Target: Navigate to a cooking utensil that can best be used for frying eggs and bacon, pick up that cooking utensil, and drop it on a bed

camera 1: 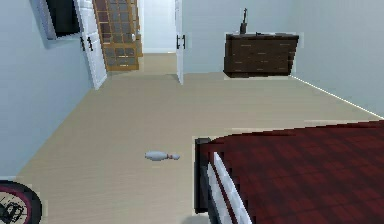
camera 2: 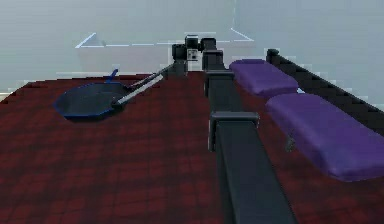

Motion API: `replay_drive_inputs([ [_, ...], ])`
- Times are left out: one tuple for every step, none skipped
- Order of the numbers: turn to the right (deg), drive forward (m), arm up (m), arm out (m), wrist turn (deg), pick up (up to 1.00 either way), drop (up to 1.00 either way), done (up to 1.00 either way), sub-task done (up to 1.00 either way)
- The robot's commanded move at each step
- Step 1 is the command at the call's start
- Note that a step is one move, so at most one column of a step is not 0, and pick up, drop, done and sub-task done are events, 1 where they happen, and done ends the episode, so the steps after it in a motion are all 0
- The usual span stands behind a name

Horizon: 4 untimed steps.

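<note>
A dark blue frying pan (camera 2: 88,102) shows over the dark red plaid bed cover (camera 2: 120,160) in the arm side view, its blue handle (camera 2: 142,87) sticking up at the far side. The pan is low over or on the cover, so I cannot tell whether the gripper holds it. My arm (camera 2: 240,140) reaches out across the bed. In the forward view the same bed (camera 1: 300,170) fills the lower right, with its dark end board (camera 1: 204,170) toward the floor.
Two purple pillows (camera 2: 320,130) lie along the bed at the arm side view's right. A small grey thing (camera 1: 160,156) lies on the tan floor by the bed. A dark dresser (camera 1: 262,52) stands at the far wall, beside an open white door (camera 1: 179,40).
</note>
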Motion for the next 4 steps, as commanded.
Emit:
replay_drive_inputs([
  [0.0, 0.00, 0.00, 0.00, 45.0, 0.00, 0.00, 0.00, 0.00],
  [0.0, 0.00, 0.00, 0.00, 36.0, 0.00, 0.00, 0.00, 0.00],
  [0.0, 0.00, -0.04, 0.00, 0.0, 0.00, 0.00, 0.00, 0.00],
  [0.0, 0.00, -0.32, 0.00, 0.0, 0.00, 0.00, 0.00, 0.00],
])
